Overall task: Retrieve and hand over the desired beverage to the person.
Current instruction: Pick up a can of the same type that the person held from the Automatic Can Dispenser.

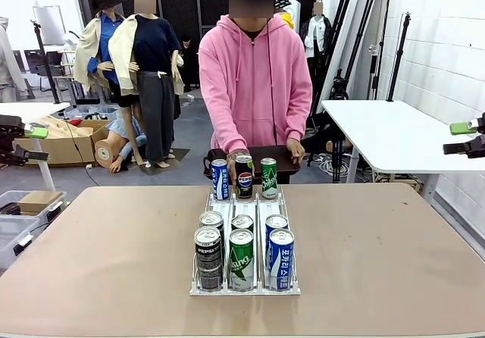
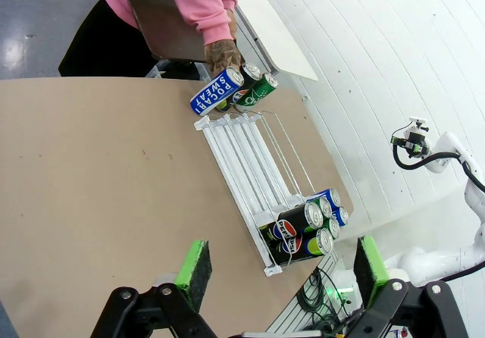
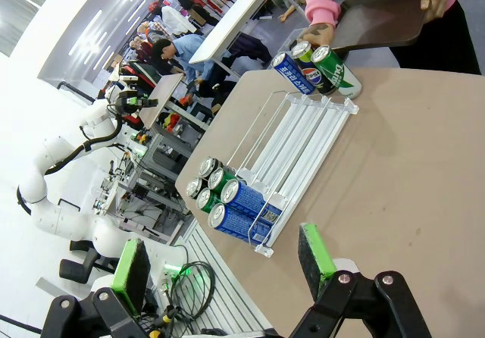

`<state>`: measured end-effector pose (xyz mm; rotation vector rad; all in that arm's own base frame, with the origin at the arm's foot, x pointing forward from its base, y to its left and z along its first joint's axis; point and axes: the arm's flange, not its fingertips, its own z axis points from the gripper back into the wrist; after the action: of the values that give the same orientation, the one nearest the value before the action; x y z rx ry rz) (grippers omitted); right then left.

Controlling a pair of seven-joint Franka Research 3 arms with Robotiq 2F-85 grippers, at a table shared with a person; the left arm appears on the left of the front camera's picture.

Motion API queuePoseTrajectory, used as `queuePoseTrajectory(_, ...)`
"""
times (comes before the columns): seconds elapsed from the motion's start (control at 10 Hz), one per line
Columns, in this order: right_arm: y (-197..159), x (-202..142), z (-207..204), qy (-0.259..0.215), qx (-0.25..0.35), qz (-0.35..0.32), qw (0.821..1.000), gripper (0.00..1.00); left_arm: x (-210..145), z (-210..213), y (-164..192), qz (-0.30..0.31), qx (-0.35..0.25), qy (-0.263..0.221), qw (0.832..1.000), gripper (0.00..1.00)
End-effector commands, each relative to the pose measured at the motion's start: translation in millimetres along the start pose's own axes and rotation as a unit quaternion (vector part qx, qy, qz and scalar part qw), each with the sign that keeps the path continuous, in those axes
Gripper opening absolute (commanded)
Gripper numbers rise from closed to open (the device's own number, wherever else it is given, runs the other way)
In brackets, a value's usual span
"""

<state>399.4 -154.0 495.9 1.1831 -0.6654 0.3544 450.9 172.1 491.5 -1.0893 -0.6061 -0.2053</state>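
Observation:
A person (image 1: 254, 80) in a pink hooded sweatshirt stands at the far side of the table, holding a dark tray (image 1: 284, 158). One hand (image 1: 236, 156) rests on a black Pepsi can (image 1: 244, 176) at the far end of a white three-lane rack (image 1: 244, 201). A blue can (image 1: 220, 179) and a green can (image 1: 269, 177) flank the Pepsi can. Several black, green and blue cans (image 1: 242, 251) crowd the rack's near end. My left gripper (image 1: 26, 145) (image 2: 282, 271) hangs open off the table's left side. Open too is my right gripper (image 1: 464, 138) (image 3: 223, 266), off to the right. Neither holds anything.
The brown table (image 1: 114, 255) has bare room on both sides of the rack. A white table (image 1: 394, 133) stands behind on the right. Boxes and plastic bins (image 1: 23, 209) sit on the floor to the left.

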Motion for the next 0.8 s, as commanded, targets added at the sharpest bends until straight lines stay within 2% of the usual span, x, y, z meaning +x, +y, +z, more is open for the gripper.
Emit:
queuePoseTrajectory(0.0,-0.5,-0.4,-0.1,-0.001,0.004,0.001,1.0,1.0,-1.1,2.0,-3.2,0.004,-0.002,0.0,1.0,1.0)
queuePoseTrajectory(0.3,-0.5,-0.4,-0.1,-0.001,0.004,0.001,1.0,1.0,0.0,0.0,0.0,0.0,0.0,0.0,1.0,1.0)
queuePoseTrajectory(0.7,-0.5,-0.4,-0.1,-0.001,0.004,0.001,1.0,1.0,8.6,-36.4,-21.4,0.014,0.004,0.056,0.998,1.0)
